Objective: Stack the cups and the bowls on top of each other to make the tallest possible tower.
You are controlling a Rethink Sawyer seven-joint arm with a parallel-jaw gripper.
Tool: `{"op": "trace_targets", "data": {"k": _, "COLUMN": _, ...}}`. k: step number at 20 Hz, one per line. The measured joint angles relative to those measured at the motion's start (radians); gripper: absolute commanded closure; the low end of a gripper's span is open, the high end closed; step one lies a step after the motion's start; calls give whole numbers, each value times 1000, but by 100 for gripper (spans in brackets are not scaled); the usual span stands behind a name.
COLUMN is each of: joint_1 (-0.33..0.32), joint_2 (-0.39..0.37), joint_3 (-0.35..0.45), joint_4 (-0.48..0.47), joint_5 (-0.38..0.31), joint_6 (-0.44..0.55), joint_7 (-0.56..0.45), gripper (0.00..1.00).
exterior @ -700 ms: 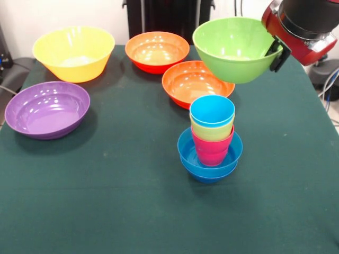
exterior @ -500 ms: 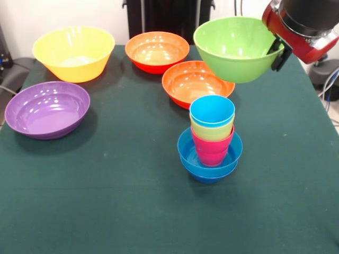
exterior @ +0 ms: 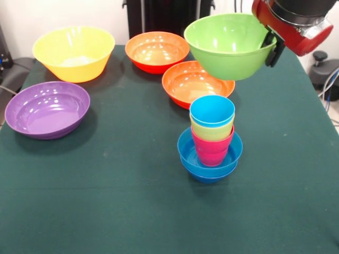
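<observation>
My gripper [exterior: 271, 46] is shut on the right rim of the lime green bowl [exterior: 228, 45], holding it in the air above and slightly behind the tower [exterior: 211, 140]. The tower stands in the middle of the table: small blue bowls [exterior: 209, 159] at the bottom, then the pink cup [exterior: 212, 148], the yellow cup [exterior: 212, 130] and the light blue cup [exterior: 212, 111] nested on top. On the table sit the large yellow bowl [exterior: 74, 53], the purple bowl [exterior: 46, 108] and two orange bowls [exterior: 157, 51] [exterior: 193, 82].
The dark green table cloth [exterior: 106, 201] covers the whole table. The red arm [exterior: 296, 24] comes in at the upper right corner. A grey chair part [exterior: 323, 69] shows past the right table edge.
The gripper has carried the lime green bowl a little to the left and slightly up, closer to above the tower. Nothing else has moved.
</observation>
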Motion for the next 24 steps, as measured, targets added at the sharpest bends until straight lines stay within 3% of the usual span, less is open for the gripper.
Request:
{"op": "trace_targets", "data": {"k": 8, "joint_1": -17, "joint_2": -1, "joint_3": 27, "joint_4": -18, "joint_5": -6, "joint_6": 0, "joint_7": 0, "gripper": 100}}
{"op": "trace_targets", "data": {"k": 24, "joint_1": -23, "joint_2": 70, "joint_3": 42, "joint_4": -177, "joint_5": -21, "joint_6": 4, "joint_7": -3, "gripper": 100}}
